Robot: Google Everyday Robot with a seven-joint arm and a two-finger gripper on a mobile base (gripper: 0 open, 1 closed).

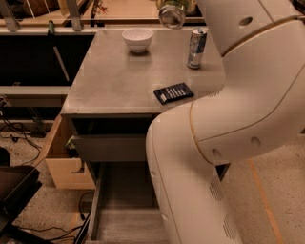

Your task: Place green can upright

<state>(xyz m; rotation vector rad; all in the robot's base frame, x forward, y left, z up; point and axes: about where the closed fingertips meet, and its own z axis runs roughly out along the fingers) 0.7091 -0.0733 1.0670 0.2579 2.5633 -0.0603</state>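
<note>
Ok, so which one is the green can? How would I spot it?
Find the grey table, then look above its far edge, right of the white bowl. The green can hangs there in the air, held by the gripper. Unlike the tall silver-blue can standing on the table, it is short and tilted.

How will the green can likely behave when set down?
Held tilted by the gripper at the picture's top edge, the green can shows a round silver end: laid on its side it would probably roll across the table. It looks short, so likely stable once on its end.
</note>
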